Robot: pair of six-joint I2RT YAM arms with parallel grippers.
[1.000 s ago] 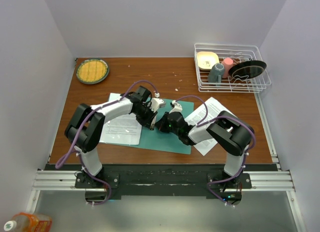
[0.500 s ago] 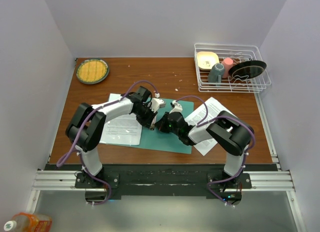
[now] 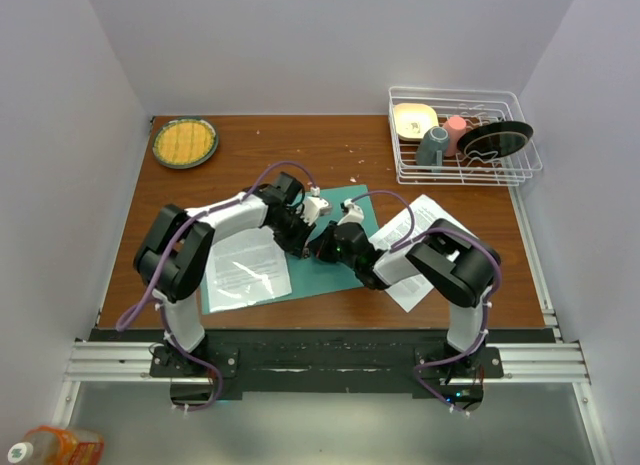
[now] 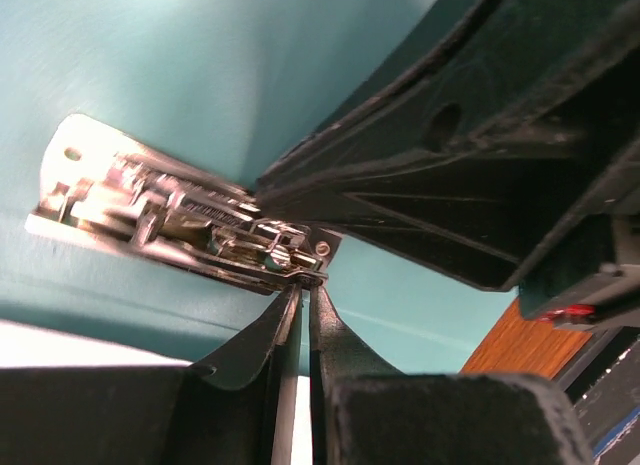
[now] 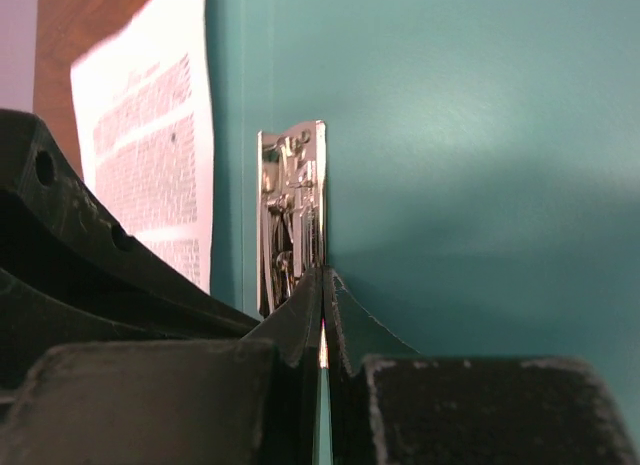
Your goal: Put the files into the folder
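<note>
Shifted: flat teal-green file folder (image 3: 335, 275) and white printed paper sheets (image 3: 245, 270), swung askew on wooden surface (image 3: 300, 145), toward near edge. Left gripper (image 4: 303, 297), right gripper (image 5: 322, 285): each closed at folder's metal clip. Step, judged: working at folder's clip. Next: get clip open; sheets unfiled.

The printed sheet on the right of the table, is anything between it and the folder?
Yes. The right arm lies across that sheet and reaches over onto the folder. Nothing else visible sits between them.
</note>
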